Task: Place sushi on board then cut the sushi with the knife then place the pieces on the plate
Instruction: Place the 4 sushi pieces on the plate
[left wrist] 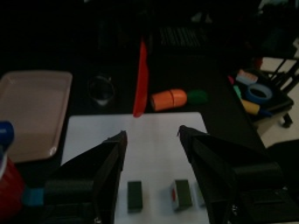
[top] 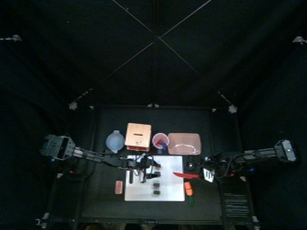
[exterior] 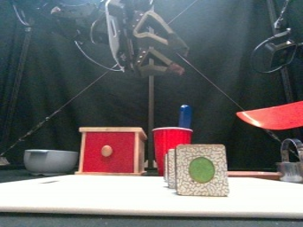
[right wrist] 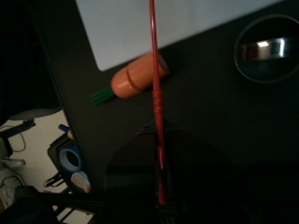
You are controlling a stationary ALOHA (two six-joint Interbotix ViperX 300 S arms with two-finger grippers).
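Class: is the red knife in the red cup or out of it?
Out. The right gripper holds the red knife; only the blue knife stands in the red cup.

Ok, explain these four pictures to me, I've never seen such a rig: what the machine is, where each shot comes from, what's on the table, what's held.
This is a robot with two black arms at a small table. The top view looks down from above, the front view looks level across the table, and the other two come from cameras on each wrist. The left gripper hangs open above the white board, where three sushi pieces stand. The right gripper holds a red knife. A carrot lies beside the board, with a metal cutter near it. At the back stand a bowl, a wooden box, a red cup with a blue knife, and a pink tray.
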